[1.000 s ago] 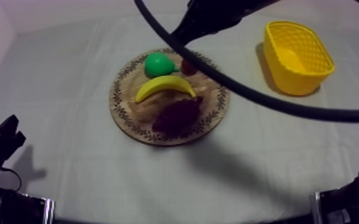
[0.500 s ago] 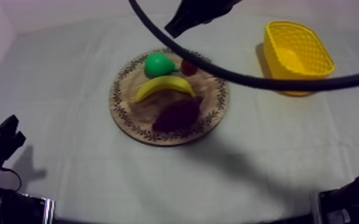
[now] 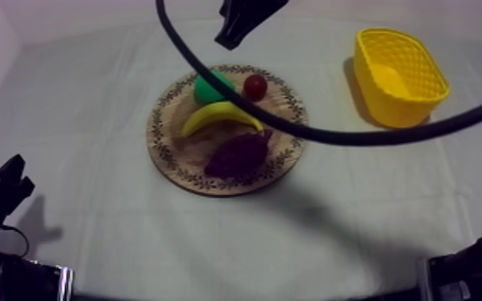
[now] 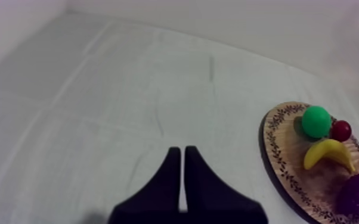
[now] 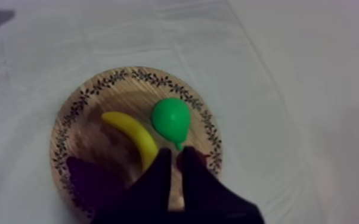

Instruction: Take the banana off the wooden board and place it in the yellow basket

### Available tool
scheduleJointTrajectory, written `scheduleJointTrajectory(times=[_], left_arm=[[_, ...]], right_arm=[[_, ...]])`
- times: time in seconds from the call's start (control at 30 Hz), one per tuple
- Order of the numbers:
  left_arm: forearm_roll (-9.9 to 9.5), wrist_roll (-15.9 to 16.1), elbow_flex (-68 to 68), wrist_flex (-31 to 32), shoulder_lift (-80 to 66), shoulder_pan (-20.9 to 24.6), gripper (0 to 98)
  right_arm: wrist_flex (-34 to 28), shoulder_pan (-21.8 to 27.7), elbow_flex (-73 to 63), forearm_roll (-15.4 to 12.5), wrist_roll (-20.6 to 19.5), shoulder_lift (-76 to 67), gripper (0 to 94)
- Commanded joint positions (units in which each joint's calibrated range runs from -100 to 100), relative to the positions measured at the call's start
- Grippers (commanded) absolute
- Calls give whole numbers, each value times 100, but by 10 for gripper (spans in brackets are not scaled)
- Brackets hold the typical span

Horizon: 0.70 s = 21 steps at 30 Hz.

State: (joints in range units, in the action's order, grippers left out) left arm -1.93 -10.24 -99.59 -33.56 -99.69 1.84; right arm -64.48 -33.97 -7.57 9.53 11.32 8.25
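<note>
Banana (image 3: 222, 117) lay on the wooden board (image 3: 158, 138) at centre frame, yellow basket (image 3: 408, 104) stood upper right, right gripper (image 3: 226, 38) hung top centre, fingers together, left gripper (image 3: 10, 174) sat lower left, fingers together.

The left wrist view's edge cuts off the wooden board (image 4: 271, 146).

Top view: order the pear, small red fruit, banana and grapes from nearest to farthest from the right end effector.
From the right end effector:
1. Pear and small red fruit, side by side at the far side of the wooden board: too close to call.
2. Banana, mid-board.
3. Grapes, at the board's near side.
</note>
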Motion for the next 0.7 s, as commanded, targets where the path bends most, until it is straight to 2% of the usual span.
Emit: scheduleJointTrajectory(times=[0.0,0.17,0.3,0.5,0.67], left_arm=[[0,0,4,1,-5,1,0],[0,1,4,1,-5,1,0],[0,1,4,1,-5,1,0],[0,0,4,1,-5,1,0],[0,0,4,1,-5,1,0]], right_arm=[[-21,19,-104,-90,345,67,74],[-178,55,-222,-264,785,212,80],[-420,30,-179,-275,999,311,81],[-915,8,-237,-257,1115,479,79],[-1206,13,-510,-220,1054,626,77]])
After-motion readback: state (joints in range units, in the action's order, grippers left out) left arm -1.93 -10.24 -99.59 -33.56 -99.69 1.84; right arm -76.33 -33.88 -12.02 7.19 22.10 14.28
